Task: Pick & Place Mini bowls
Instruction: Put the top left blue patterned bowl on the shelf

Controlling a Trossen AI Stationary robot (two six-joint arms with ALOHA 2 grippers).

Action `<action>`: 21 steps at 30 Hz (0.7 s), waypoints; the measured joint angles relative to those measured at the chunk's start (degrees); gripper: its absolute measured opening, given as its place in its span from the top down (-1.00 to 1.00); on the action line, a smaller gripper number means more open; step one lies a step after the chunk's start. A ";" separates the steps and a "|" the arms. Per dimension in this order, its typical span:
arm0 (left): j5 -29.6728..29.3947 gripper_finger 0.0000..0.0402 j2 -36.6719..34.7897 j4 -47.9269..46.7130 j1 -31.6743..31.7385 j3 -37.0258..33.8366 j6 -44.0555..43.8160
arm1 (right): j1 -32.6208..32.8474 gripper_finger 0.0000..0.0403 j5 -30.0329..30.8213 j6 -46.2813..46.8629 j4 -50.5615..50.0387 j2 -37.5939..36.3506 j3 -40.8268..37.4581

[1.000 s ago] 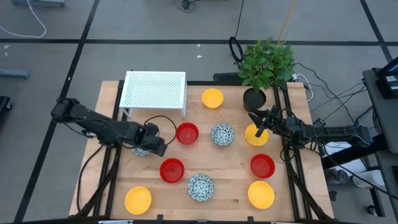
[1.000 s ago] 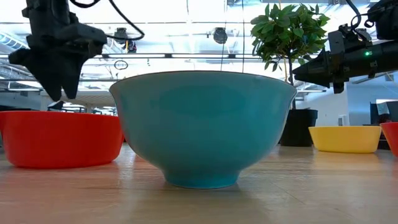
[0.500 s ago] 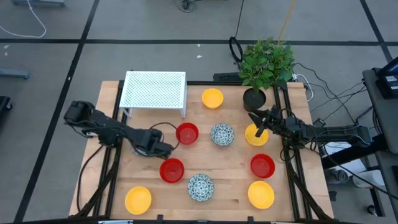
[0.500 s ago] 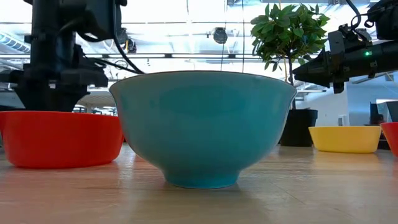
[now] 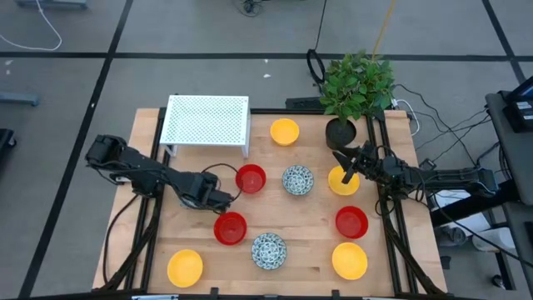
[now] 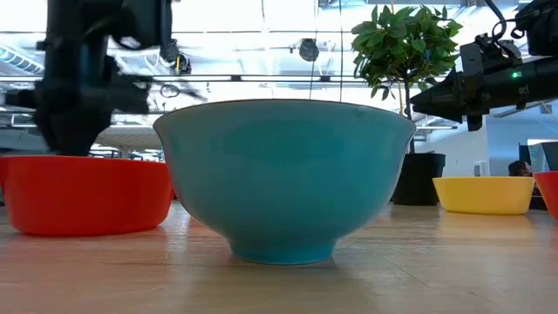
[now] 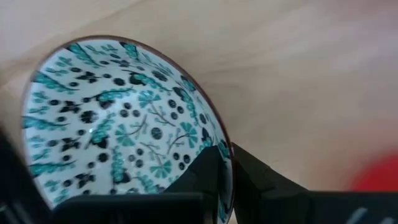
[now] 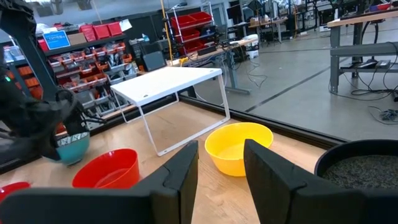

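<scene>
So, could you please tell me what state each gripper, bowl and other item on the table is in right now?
left gripper: shut on the rim of a patterned bowl
right gripper: open, empty, above a yellow bowl
other bowls: upright, empty, unstacked on the table
rack: standing on its legs, nothing on top
plant: upright in its pot
</scene>
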 joint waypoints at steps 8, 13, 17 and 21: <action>-6.49 0.90 -0.51 -0.02 0.00 13.77 12.63 | -0.01 0.42 -0.01 0.57 2.69 0.06 0.00; -15.96 0.95 -0.51 0.44 0.88 24.66 26.45 | -0.02 0.42 -0.02 3.88 5.22 0.04 0.00; -21.16 0.90 -0.55 -0.69 4.19 31.57 38.29 | 0.00 0.42 0.00 5.15 6.07 0.04 -0.01; -22.31 0.86 -0.60 -3.89 11.12 36.03 49.66 | -0.02 0.42 -0.13 7.52 6.07 0.04 0.00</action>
